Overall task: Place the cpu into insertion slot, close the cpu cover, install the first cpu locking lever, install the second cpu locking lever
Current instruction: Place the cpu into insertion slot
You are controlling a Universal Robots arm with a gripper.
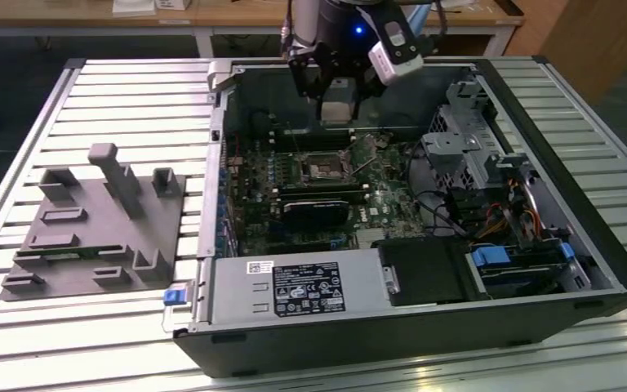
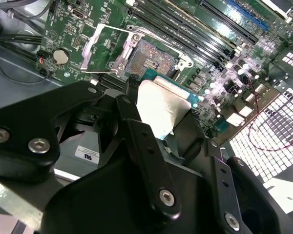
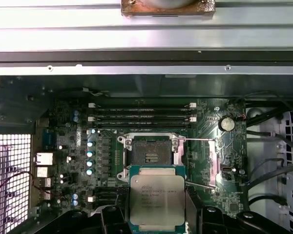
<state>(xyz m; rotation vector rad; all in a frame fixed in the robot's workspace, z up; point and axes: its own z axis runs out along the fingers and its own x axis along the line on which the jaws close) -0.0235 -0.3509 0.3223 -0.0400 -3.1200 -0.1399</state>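
The cpu (image 3: 157,202) should be light, stiff and thin, with a fragile underside, so I judge it is best held by two opposite edges, as the pincer (image 2: 158,114) pinches it now. Its top is silvery-tan metal with a green border; it hangs near the empty insertion slot (image 3: 150,153), not touching it, with the cpu cover (image 2: 89,51) lifted open

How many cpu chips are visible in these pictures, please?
1. The cpu is held in the tool, close to the slot, which is empty. Another could lie hidden elsewhere.
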